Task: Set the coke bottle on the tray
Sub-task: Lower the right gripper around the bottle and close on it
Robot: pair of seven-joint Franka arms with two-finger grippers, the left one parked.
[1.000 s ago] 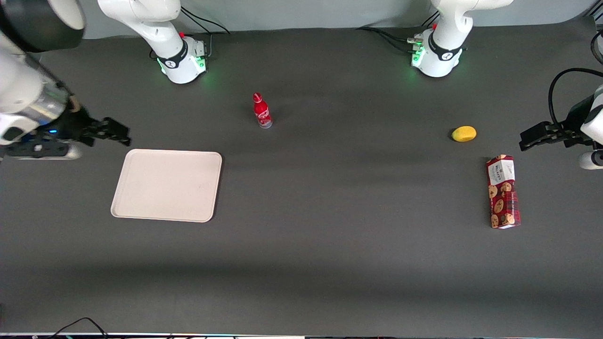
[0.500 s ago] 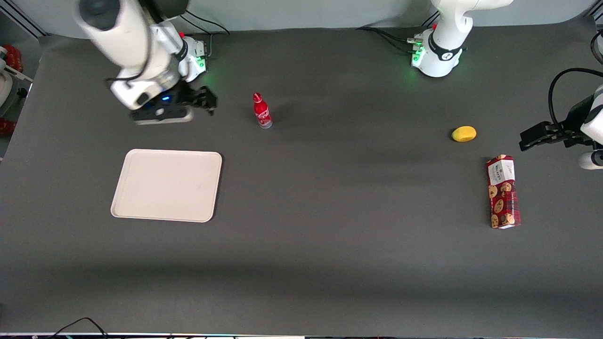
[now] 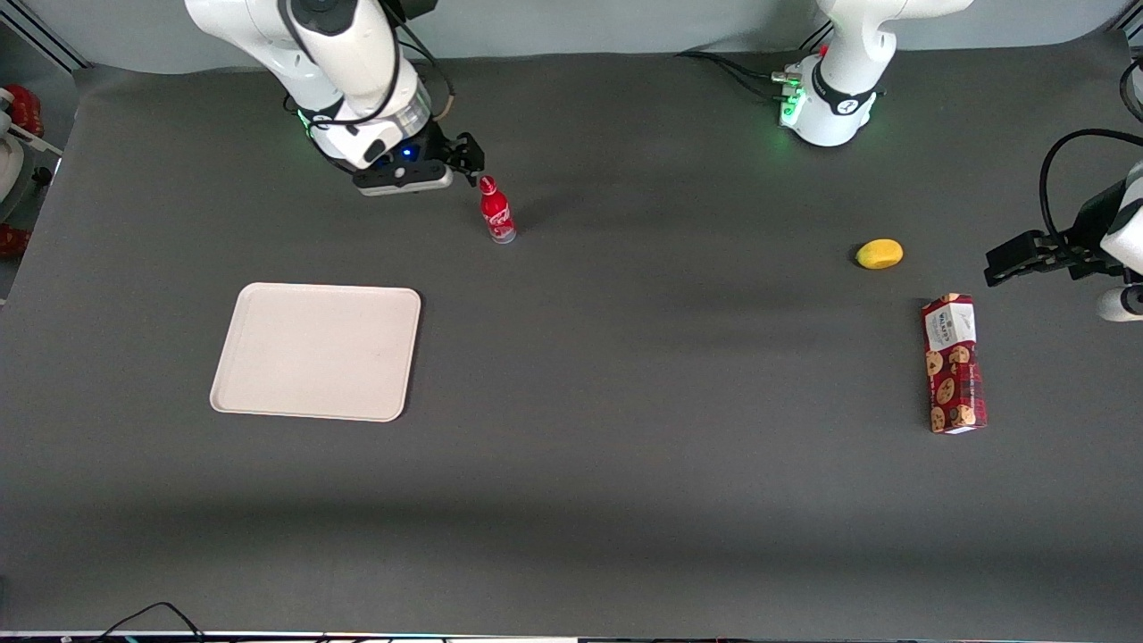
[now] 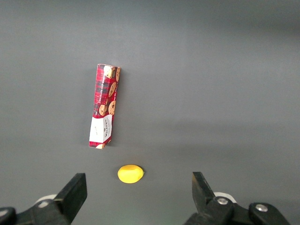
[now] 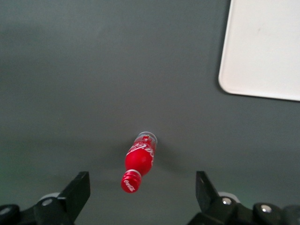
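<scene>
Right arm (image 3: 330, 54): glossy white rounded shell, black band with a white mark near the base, green base light. Wrist carries a grey flat block with a small blue light. Gripper (image 3: 471, 163): black, two wedge-shaped fingers (image 5: 77, 190) with round silver screws. Black cables at the base.

The white, jointed right arm reached out from its base and bent downward, its wrist carrying a black two-finger gripper (image 3: 471, 162) high above the worktop. The jaws stood wide apart with nothing between them, and a small blue light glowed on the gripper's body.
</scene>
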